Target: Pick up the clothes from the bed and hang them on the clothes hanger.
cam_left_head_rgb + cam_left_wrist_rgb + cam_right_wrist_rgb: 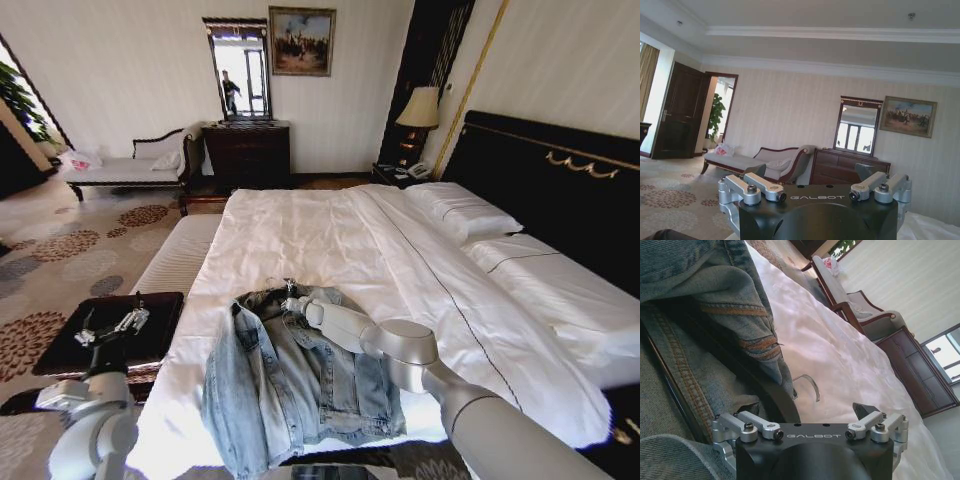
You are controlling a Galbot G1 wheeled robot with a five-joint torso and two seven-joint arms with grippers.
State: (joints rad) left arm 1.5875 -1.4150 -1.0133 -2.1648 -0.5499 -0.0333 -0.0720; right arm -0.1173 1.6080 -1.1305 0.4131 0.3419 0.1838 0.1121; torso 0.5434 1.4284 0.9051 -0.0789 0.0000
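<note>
The light-blue denim jacket (300, 390) lies spread on the near end of the white bed (330, 230), collar toward the dresser wall. My right arm reaches over it, and the right gripper (293, 300) is at the collar. In the right wrist view this gripper (810, 412) is open. The black clothes hanger (740, 375) runs under the denim (700, 290) to its near side, and its silver hook (810, 385) lies on the sheet between the jaws. My left gripper (110, 328) is raised beside the bed, open and empty (810, 172).
A dark bench (160, 320) stands at the bed's left side below my left arm. Pillows (460, 210) and the black headboard (560, 190) are on the right. A chaise (130, 165), dresser (247, 150) and lamp (420, 108) line the far wall.
</note>
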